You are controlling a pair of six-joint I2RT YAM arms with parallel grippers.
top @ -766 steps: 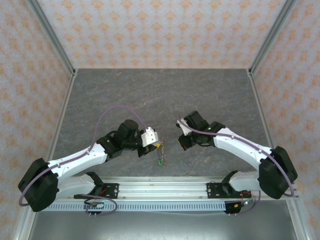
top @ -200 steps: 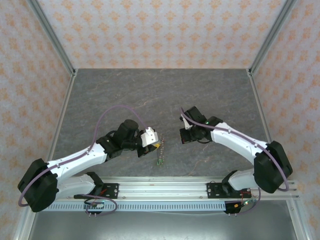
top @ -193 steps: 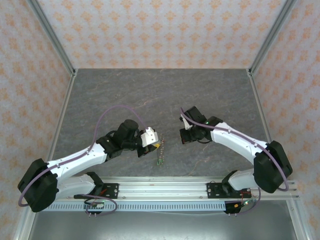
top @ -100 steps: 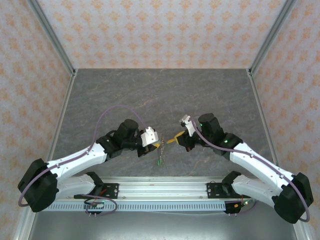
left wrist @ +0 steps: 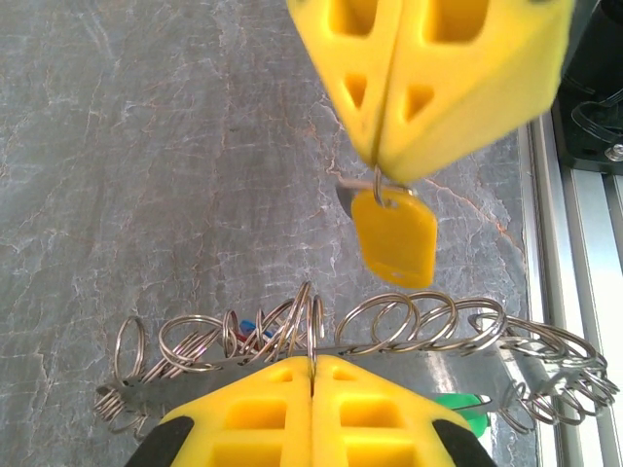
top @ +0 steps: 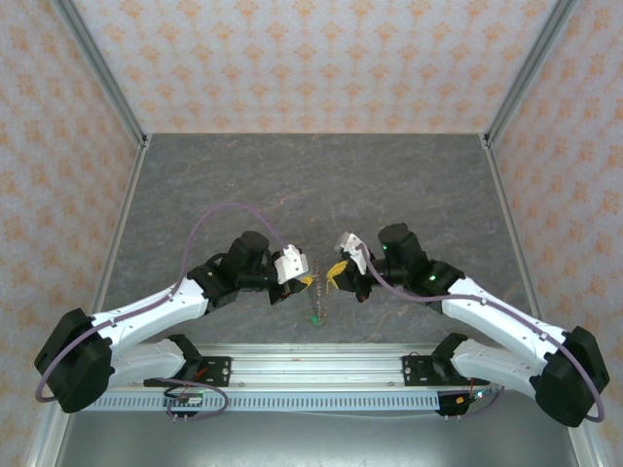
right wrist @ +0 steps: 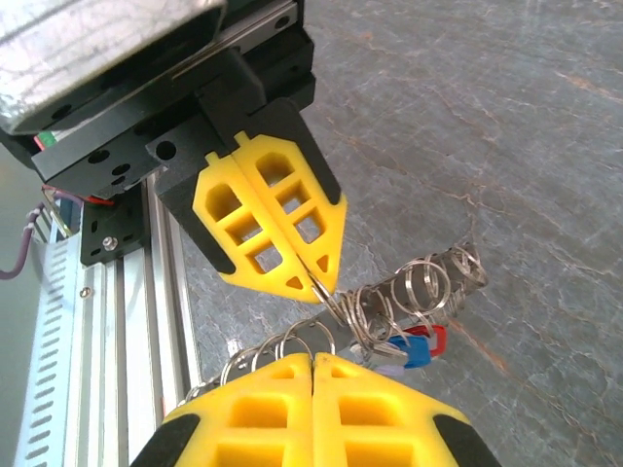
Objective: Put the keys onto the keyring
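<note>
Threading is in hand: left gripper [left wrist: 311, 360], clamped closed on keyring [left wrist: 409, 321], holds it aloft between the arms, while right gripper [left wrist: 376, 167], pinched closed on the small loop of yellow key [left wrist: 394, 238], hangs just above it; next, that loop likely must be steered onto a ring end.

Shiny metal keyring [left wrist: 389, 347] (smooth plastic key [left wrist: 394, 238])

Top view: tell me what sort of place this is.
Probably a robot test cell, not a home or shop. A left arm and a right arm are bolted to a rail at the edge of a grey table, boxed in by patterned walls on metal posts.
</note>
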